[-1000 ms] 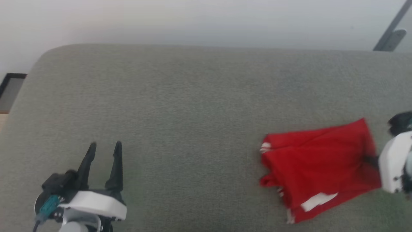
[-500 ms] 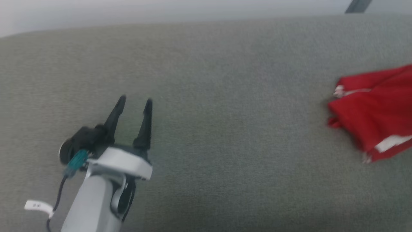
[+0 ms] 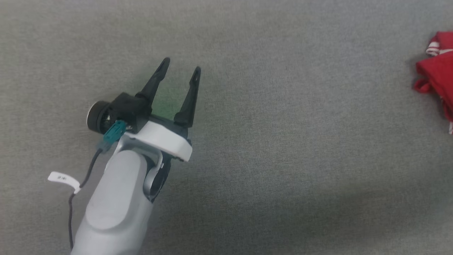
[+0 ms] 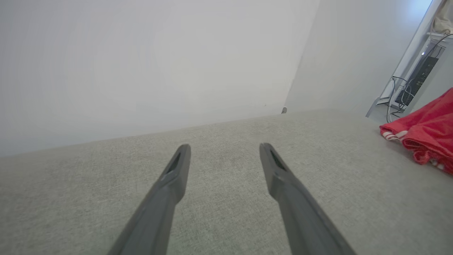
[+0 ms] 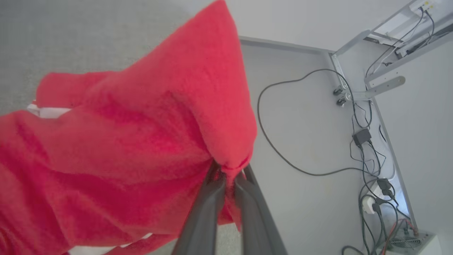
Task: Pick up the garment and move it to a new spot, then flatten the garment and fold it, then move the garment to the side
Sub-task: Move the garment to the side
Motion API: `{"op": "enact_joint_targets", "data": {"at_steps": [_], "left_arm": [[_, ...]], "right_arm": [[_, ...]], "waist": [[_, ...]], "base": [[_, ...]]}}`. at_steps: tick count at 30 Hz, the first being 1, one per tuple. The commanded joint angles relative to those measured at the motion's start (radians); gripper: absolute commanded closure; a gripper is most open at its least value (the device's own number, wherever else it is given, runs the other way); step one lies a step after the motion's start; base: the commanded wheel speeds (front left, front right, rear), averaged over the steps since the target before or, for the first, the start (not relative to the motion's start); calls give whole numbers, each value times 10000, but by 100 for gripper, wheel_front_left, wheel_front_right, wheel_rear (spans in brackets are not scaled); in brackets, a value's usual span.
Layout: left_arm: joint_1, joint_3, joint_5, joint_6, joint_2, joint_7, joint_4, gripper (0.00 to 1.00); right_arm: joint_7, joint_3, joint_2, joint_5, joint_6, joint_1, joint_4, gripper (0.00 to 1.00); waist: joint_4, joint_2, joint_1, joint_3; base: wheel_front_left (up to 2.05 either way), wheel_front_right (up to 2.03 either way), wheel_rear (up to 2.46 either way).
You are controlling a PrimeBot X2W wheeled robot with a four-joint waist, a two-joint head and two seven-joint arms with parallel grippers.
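The red garment [image 3: 437, 76] with white trim lies bunched at the right edge of the head view, on the grey upholstered surface [image 3: 283, 141]. In the right wrist view my right gripper [image 5: 230, 171] is shut on a pinched fold of the garment [image 5: 141, 141], which drapes away to the left. My left gripper [image 3: 180, 67] stands open over bare grey fabric at the left, far from the garment. The left wrist view shows the left gripper [image 4: 224, 150] with its fingers spread and nothing between them, and the garment [image 4: 424, 131] at the right edge.
Beyond the surface's far edge a white wall [image 4: 141, 63] rises. Past the right edge lie a pale floor with cables [image 5: 300, 117], a metal frame [image 5: 368, 92] and power adapters [image 5: 361, 136].
The head camera has swung down and left, so the left arm now shows larger and the garment sits at the right edge. The left gripper stays open.
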Motion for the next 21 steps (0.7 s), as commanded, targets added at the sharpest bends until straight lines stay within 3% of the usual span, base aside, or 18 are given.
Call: {"op": "enact_joint_targets", "data": {"at_steps": [1,10,14,15,16,17,21], "left_arm": [[-253,-74,79,-30,-35,-41,80,0],[-648,-277,138,-55,-88,-41,338,0],[-617,-264,73,-67,-68,-41,347,0],[-583,-240,62,-68,-53,-39,335,0],[-534,-222,47,-70,-39,-41,321,0],[-473,-195,22,-69,-29,-41,298,0],[-189,-54,-66,-59,78,-41,212,0]], "right_arm": [[-249,71,196,-189,-14,-278,495,100],[-860,403,928,-344,-12,-876,2562,100],[-1533,499,964,-391,-12,-1039,3065,100],[-1720,516,921,-475,-12,-1116,3226,71],[-1894,551,932,-524,-12,-1171,3341,28],[-1986,584,990,-552,-12,-1226,3476,0],[-2270,758,1077,-713,-14,-1400,3768,0]], "waist": [[-69,0,0,330],[169,0,0,683],[304,0,0,626],[324,0,0,592],[337,0,0,540],[342,0,0,476],[349,0,0,98]], "base": [[0,0,0],[0,0,0],[0,0,0],[0,0,0],[0,0,0],[0,0,0],[0,0,0]]}}
